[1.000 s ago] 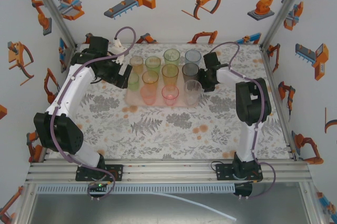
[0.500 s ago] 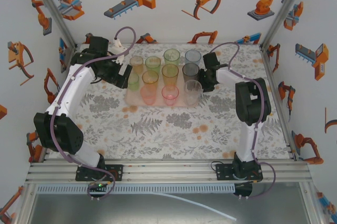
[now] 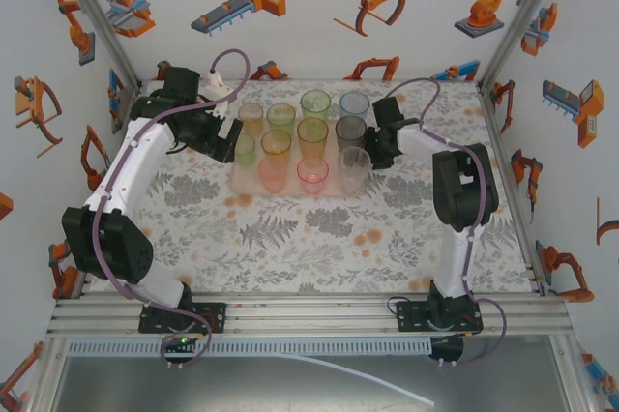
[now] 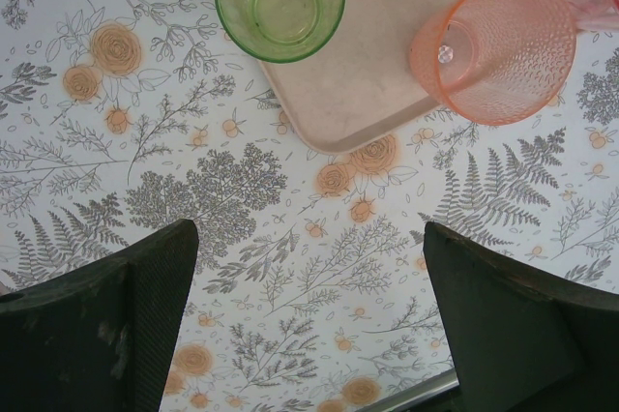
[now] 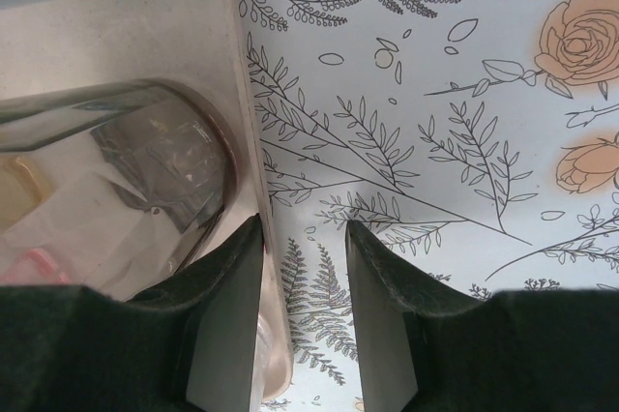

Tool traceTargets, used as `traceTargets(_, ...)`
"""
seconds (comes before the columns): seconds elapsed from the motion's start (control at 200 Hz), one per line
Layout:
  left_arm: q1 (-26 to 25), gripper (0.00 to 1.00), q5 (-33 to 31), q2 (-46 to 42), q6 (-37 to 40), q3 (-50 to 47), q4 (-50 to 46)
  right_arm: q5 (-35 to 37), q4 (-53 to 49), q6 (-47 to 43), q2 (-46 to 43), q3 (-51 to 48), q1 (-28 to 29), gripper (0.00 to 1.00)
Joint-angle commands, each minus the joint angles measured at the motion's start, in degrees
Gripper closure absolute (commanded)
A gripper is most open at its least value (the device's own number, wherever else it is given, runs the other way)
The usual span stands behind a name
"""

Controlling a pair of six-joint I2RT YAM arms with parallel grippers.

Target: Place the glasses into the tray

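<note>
The pale pink tray (image 3: 334,187) lies at the back middle of the floral table, with several glasses standing in it: green (image 3: 315,103), pale blue (image 3: 354,103), grey (image 3: 349,130), clear (image 3: 353,168), pink (image 3: 312,175) and amber (image 3: 311,136). My left gripper (image 3: 230,141) hangs just off the tray's left side. In the left wrist view it (image 4: 309,233) is wide open over bare tabletop, short of the tray corner (image 4: 358,112), a green glass (image 4: 280,1) and an orange-pink glass (image 4: 503,49). My right gripper (image 5: 302,228) straddles the tray's right rim (image 5: 242,122) beside the grey glass (image 5: 126,180), jaws narrow with a gap.
White walls with orange robot pictures and aluminium posts enclose the table on three sides. The floral tabletop (image 3: 319,238) stretches between the tray and the arm bases. A white cable plug (image 3: 215,83) sits behind the left arm.
The right gripper has closed very slightly at the tray's right edge. The left arm and the glasses have not moved.
</note>
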Motion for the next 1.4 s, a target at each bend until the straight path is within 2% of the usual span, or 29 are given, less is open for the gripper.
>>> traceTargets(0.0,0.07,0.1,-0.07,0.4,-0.62,-0.74,0.16,8.0,-7.78,-1.38,1.01,-3.08,-3.34,0.62)
traceTargets(1.117,0.07,0.1,0.04,0.0,-0.8,-0.81,0.29,8.3,-7.78,-2.64,0.11,-4.27,-5.27,0.63)
traceTargets(1.397,0.12,0.1,0.07,0.04,-0.73,-0.75,0.25,6.32,-7.39,-2.94,-0.08,-4.4,-5.27,0.59)
